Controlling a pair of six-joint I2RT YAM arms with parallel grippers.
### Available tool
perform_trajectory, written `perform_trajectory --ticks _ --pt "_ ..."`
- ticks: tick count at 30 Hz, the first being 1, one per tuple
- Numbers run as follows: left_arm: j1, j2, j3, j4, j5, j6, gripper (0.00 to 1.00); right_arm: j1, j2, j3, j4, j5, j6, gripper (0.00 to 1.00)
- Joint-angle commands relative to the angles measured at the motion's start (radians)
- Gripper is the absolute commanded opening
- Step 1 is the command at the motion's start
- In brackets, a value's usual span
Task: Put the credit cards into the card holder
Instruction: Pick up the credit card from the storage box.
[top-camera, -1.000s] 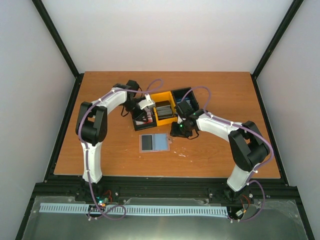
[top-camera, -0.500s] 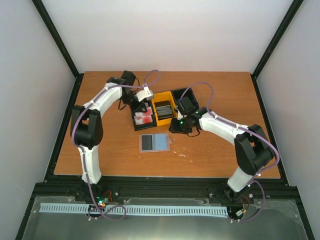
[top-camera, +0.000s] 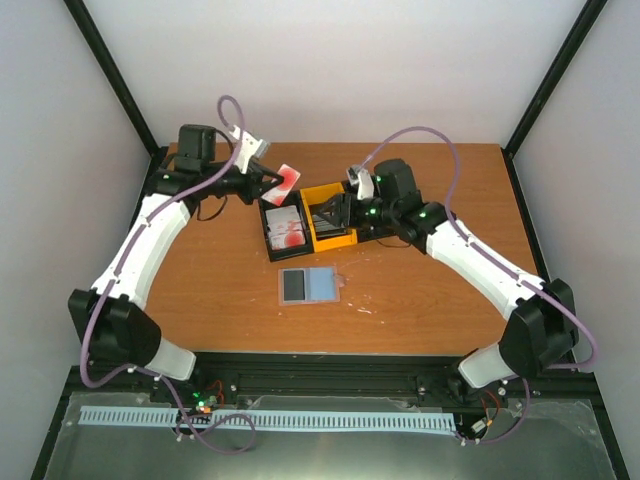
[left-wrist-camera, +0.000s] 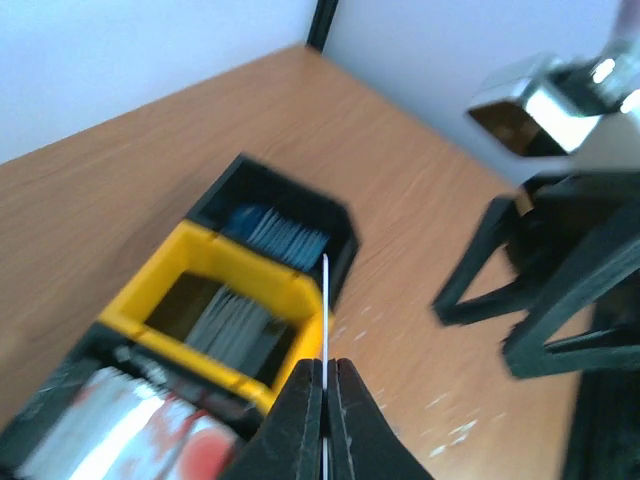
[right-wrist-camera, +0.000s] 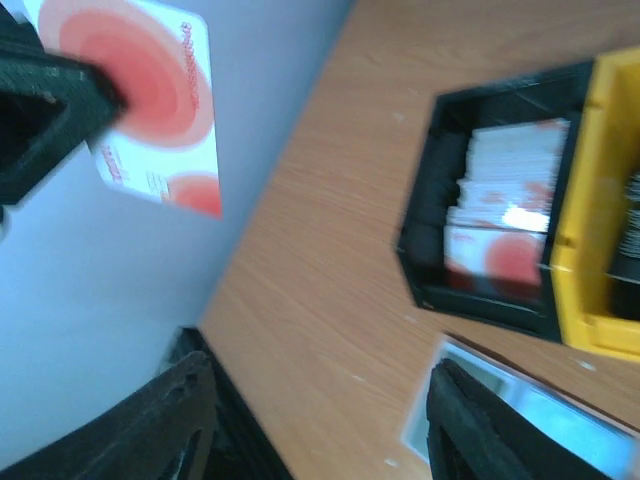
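My left gripper (top-camera: 273, 182) is shut on a white credit card with red blotches (top-camera: 288, 180) and holds it in the air behind the bins. In the left wrist view the card (left-wrist-camera: 324, 300) shows edge-on between the closed fingers. In the right wrist view the same card (right-wrist-camera: 150, 90) shows flat against the wall. My right gripper (top-camera: 328, 213) is open and empty over the yellow bin (top-camera: 322, 243), its fingers (right-wrist-camera: 170, 420) spread wide. The card holder (top-camera: 320, 286) lies flat on the table in front of the bins, with a dark card (top-camera: 294, 286) in its left side.
Three bins stand in a row: a black one with white-and-red cards (top-camera: 286, 229), the yellow one with grey cards (left-wrist-camera: 228, 322), and a black one with blue cards (left-wrist-camera: 275, 230). Black frame posts and white walls bound the wooden table (top-camera: 200, 290).
My left gripper has risen from the left black bin with a white-and-red card and swung back left. My right gripper has moved left and up over the yellow bin.
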Motion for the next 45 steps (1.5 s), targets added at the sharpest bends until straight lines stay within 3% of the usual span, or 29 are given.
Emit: perform_trajectory --ticks 1,6,10,12,16,22,33,35,37,41,43,45 --pt "0.017 -0.099 0.005 0.167 0.201 -0.538 0.01 -0.011 -0.036 0.068 0.111 -0.138 0.117 0.60" --pt "0.023 -0.209 -0.122 0.398 0.367 -1.054 0.01 -0.010 -0.055 0.051 0.306 -0.286 0.307 0.65" --pt "0.026 -0.299 -0.276 0.621 0.362 -1.398 0.01 0.003 -0.099 0.005 0.535 -0.340 0.460 0.66" --pt "0.028 -0.310 -0.315 0.637 0.353 -1.516 0.01 0.017 -0.089 0.032 0.496 -0.341 0.482 0.66" --pt "0.029 -0.328 -0.355 0.645 0.345 -1.665 0.01 0.053 -0.049 0.118 0.219 -0.254 0.486 0.64" --pt "0.032 -0.383 -0.452 0.765 0.323 -1.885 0.01 0.083 -0.041 0.069 0.307 -0.243 0.654 0.53" --pt "0.032 -0.426 -0.514 0.806 0.317 -1.987 0.01 0.104 0.009 0.030 0.469 -0.257 0.864 0.22" --pt "0.032 -0.431 -0.520 0.807 0.316 -1.977 0.05 0.106 0.018 0.021 0.512 -0.264 0.898 0.14" --pt "0.031 -0.431 -0.510 0.787 0.315 -1.933 0.17 0.106 0.023 0.006 0.571 -0.266 0.934 0.04" --pt "0.032 -0.408 -0.424 0.639 0.307 -1.685 0.42 0.106 0.025 -0.014 0.652 -0.253 0.935 0.03" --pt "0.031 -0.396 -0.403 0.583 0.337 -1.584 0.44 0.106 0.025 -0.016 0.670 -0.257 0.906 0.03" --pt "0.032 -0.396 -0.410 0.560 0.368 -1.520 0.37 0.105 0.017 -0.024 0.671 -0.253 0.865 0.03"
